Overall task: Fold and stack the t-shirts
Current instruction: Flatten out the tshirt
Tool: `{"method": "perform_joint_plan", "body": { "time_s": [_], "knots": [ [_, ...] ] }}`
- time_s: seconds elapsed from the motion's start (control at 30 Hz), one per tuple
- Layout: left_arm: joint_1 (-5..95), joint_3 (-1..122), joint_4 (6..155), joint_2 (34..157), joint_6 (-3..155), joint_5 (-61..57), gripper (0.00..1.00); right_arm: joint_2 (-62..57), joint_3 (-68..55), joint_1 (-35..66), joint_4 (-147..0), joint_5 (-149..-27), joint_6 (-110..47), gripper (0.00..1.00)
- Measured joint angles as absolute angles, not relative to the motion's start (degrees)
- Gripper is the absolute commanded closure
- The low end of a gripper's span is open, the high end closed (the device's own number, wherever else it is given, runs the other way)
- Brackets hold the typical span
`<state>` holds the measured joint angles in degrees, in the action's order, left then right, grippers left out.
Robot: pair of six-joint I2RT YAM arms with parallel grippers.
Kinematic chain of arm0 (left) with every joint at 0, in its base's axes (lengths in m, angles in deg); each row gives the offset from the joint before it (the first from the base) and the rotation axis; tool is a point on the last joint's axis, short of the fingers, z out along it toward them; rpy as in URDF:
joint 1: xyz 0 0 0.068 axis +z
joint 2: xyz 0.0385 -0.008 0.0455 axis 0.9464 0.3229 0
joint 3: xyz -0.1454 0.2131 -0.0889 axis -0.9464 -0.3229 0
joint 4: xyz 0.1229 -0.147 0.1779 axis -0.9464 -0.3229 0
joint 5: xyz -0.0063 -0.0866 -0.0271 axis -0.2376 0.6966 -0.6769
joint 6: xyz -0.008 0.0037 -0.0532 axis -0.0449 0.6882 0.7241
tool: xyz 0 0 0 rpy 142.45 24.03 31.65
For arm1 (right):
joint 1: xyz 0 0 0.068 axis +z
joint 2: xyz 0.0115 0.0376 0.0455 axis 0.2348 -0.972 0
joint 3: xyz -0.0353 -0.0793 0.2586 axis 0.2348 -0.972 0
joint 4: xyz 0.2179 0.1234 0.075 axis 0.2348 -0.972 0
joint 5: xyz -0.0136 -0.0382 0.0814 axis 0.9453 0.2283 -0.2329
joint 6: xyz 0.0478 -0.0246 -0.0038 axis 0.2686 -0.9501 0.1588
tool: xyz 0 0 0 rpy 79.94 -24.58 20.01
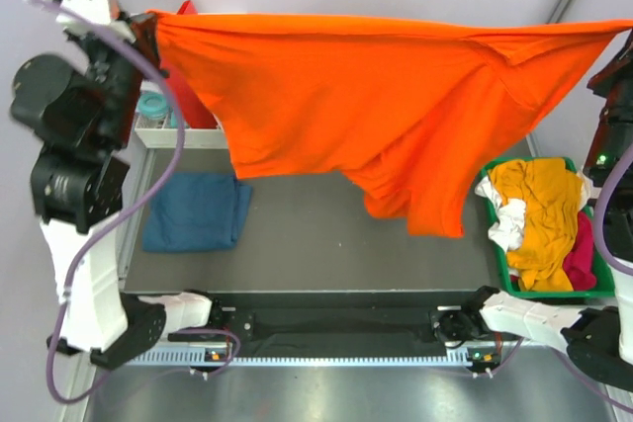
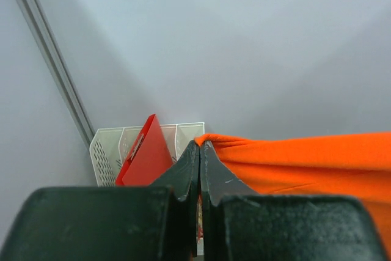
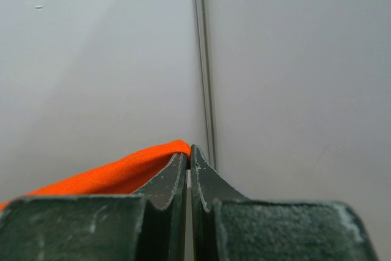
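A bright orange t-shirt (image 1: 376,96) hangs stretched high above the table between both arms. My left gripper (image 1: 150,22) is shut on its left corner; the left wrist view shows the cloth (image 2: 305,163) pinched at my left gripper's (image 2: 200,145) tips. At the far right edge my right gripper (image 1: 625,35) is shut on the other corner, and the right wrist view has the orange cloth (image 3: 122,172) caught at my right gripper's (image 3: 189,151) tips. A folded dark teal-blue t-shirt (image 1: 196,211) lies flat on the table at the left.
A green basket (image 1: 506,274) at the right holds mustard-yellow (image 1: 539,210), pink (image 1: 584,254) and white (image 1: 506,216) t-shirts. A white rack (image 2: 110,151) with a red plastic board (image 2: 143,157) stands at the back left. Grey walls close the back.
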<state>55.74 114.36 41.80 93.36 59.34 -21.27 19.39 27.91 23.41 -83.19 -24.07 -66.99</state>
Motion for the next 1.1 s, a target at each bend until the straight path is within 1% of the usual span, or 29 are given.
{"method": "perform_joint_plan", "body": {
  "time_s": [0.13,0.23,0.37,0.53,0.63,0.7,0.77,0.93,1.1],
  "knots": [
    [55.77,110.49,41.54,87.54,60.09,-20.18,1.0,19.85,27.91,23.44,-83.95,-24.0,-67.03,1.0],
    [55.77,108.93,41.41,85.71,60.52,-19.61,1.0,19.87,27.91,23.44,-84.19,-23.85,-67.03,1.0],
    [55.88,106.73,41.32,86.26,60.7,-19.37,1.0,19.28,27.89,23.44,-84.06,-23.61,-67.32,1.0],
    [56.09,104.37,42.04,90.19,60.17,-19.43,1.0,16.85,27.54,23.41,-81.83,-22.95,-68.47,1.0],
    [56.27,104.13,42.8,95.65,59.08,-19.65,1.0,12.88,28.02,22.45,-79.65,-23.22,-68.74,1.0],
    [56.42,106.07,42.74,100.59,58.82,-19.61,1.0,7.89,30.62,20.4,-79.52,-24.16,-67.4,1.0],
    [56.55,109.53,43.04,107.39,58.71,-19.32,1.0,2.36,34.07,17.34,-80.35,-25.99,-63.73,1.0],
    [56.99,117.04,44.14,121.75,57.95,-18.91,1.0,-13.88,42.01,8.29,-87.8,-32.83,-53.02,1.0],
    [57.71,133.22,45.95,137.4,56.94,-18.82,1.0,-27.38,51.67,2.52,-92.35,-39.5,-46.88,1.0]
  ]
}}
